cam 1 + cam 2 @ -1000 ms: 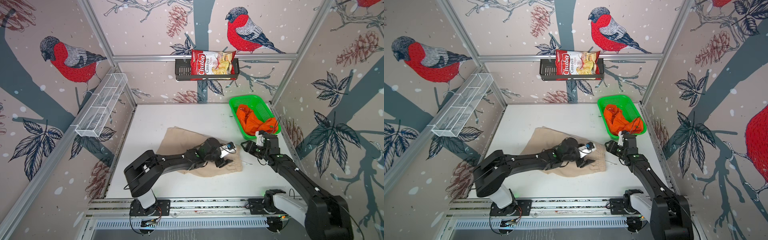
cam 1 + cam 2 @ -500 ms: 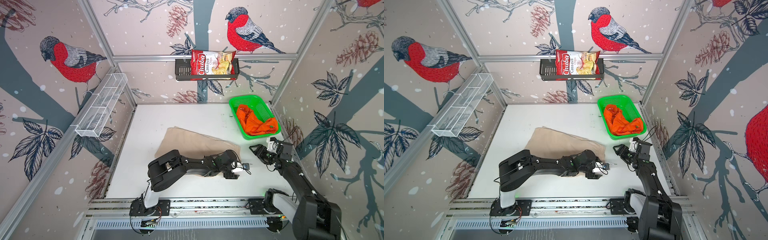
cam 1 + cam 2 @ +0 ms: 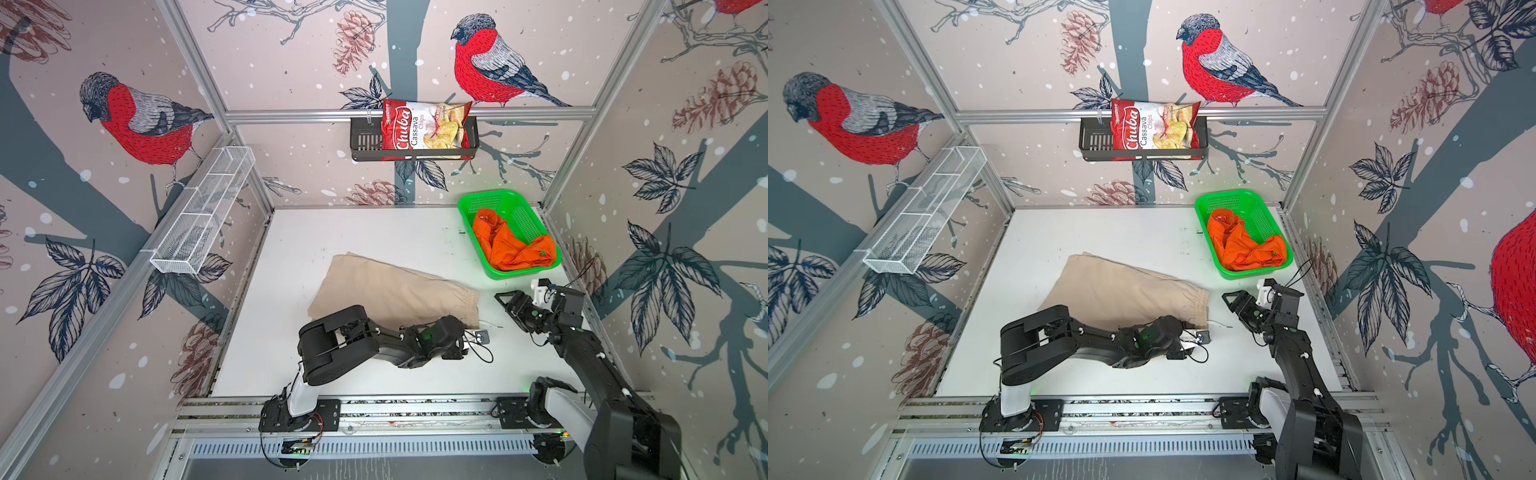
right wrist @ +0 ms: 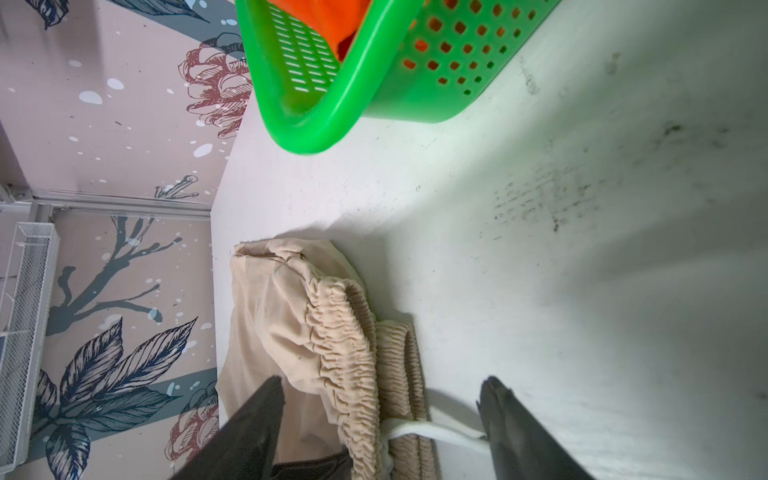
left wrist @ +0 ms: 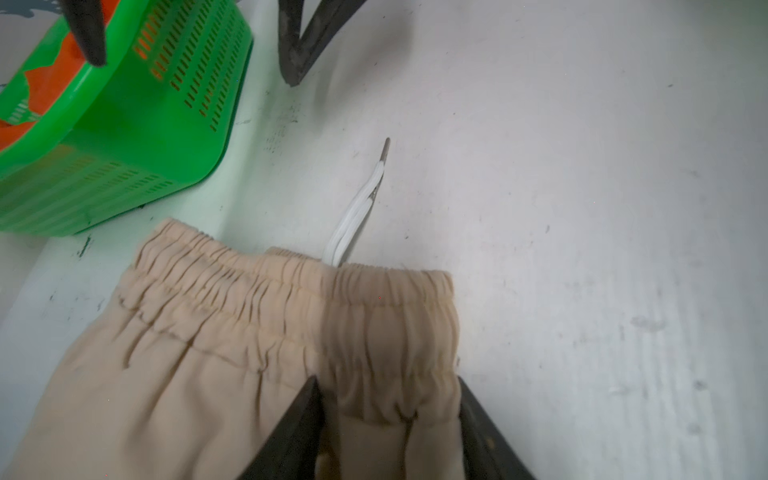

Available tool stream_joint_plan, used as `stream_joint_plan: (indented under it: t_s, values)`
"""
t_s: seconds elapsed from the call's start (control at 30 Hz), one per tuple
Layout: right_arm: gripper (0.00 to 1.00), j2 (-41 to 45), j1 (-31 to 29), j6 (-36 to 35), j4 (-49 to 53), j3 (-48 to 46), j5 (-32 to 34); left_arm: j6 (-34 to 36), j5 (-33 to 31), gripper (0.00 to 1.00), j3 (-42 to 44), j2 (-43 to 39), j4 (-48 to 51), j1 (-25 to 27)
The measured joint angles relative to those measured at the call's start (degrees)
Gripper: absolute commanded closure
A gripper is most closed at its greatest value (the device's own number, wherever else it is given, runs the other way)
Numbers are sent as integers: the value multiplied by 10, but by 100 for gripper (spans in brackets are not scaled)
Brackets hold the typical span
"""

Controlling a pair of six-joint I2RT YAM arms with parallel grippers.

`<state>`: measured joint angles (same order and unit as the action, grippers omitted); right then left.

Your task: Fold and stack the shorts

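Observation:
The beige shorts (image 3: 386, 286) (image 3: 1121, 286) lie flat mid-table, gathered waistband toward the right. At the waistband's near corner, my left gripper (image 5: 388, 380) has its fingers pressed on bunched beige cloth from both sides; in both top views the wrist hides the jaws. A white drawstring (image 5: 357, 208) trails from the waistband onto the table. My right gripper (image 3: 509, 311) (image 4: 382, 384) hovers open just right of the waistband, holding nothing, with waistband and drawstring (image 4: 436, 432) showing between its spread fingers. The orange shorts (image 3: 511, 249) (image 3: 1246, 245) sit crumpled in the green basket (image 3: 490, 197).
The green basket (image 3: 1225, 195) stands at the back right, close behind my right gripper. A chips bag (image 3: 424, 131) sits in a black rack on the back wall. A white wire shelf (image 3: 203, 212) hangs on the left wall. Metal rails run along the front edge.
My left gripper slid off the top of the beige shorts to the waistband's near corner and its jaws closed in on the cloth. My right gripper drew back from the basket and opened wider.

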<state>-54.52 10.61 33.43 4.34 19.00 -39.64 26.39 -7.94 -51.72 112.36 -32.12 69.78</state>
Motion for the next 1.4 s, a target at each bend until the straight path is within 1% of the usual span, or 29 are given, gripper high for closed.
stream_joint_plan:
  t_s: [0.03, 0.1, 0.17, 0.27, 0.33, 0.37, 0.47, 0.63, 0.73, 0.8, 0.87, 0.93, 1.07, 1.2, 1.23, 1.27, 1.4]
  values:
    - [22, 5, -1, 8, -7, -6, -2, -1, -7, 66, 8, 0, -14, 1]
    - [21, 14, -1, 18, -17, -16, -6, -1, -20, 77, 23, -1, -43, 1]
    - [20, 19, -3, 35, -37, -26, -12, -6, -27, 87, 40, -9, -73, 1]
    - [18, 24, -17, 68, -67, -42, -25, -10, -26, 93, 71, -27, -125, 1]
    - [17, 24, -37, 96, -93, -57, -33, -20, -25, 94, 93, -37, -162, 1]
    - [15, 24, -50, 113, -107, -65, -39, -24, -23, 96, 103, -40, -179, 1]
    - [14, 24, -91, 167, -148, -88, -45, -33, -17, 98, 122, -41, -222, 1]
    - [12, 27, -134, 241, -191, -104, -46, -41, -27, 100, 132, -40, -263, 1]
    - [12, 43, -137, 253, -157, -99, -33, -42, -51, 100, 130, -36, -275, 1]
    - [12, 67, -137, 235, -91, -72, 3, -42, -73, 100, 125, -32, -276, 1]
    - [12, 95, -135, 221, -58, -57, 27, -44, -89, 100, 123, -29, -281, 1]
    - [12, 121, -135, 221, -41, -59, 38, -44, -100, 100, 123, -28, -284, 1]
    - [12, 159, -162, 256, -22, -72, 49, -46, -119, 100, 119, -26, -286, 1]
    - [12, 183, -217, 307, -40, -83, 62, -50, -128, 100, 117, -21, -289, 1]
    - [9, 186, -228, 321, -49, -89, 64, -50, -128, 100, 117, -20, -289, 1]
    - [1, 186, -239, 339, -61, -95, 66, -50, -128, 100, 117, -19, -289, 1]
    - [1, 171, -260, 391, -115, -107, 82, -50, -131, 100, 112, -16, -288, 2]
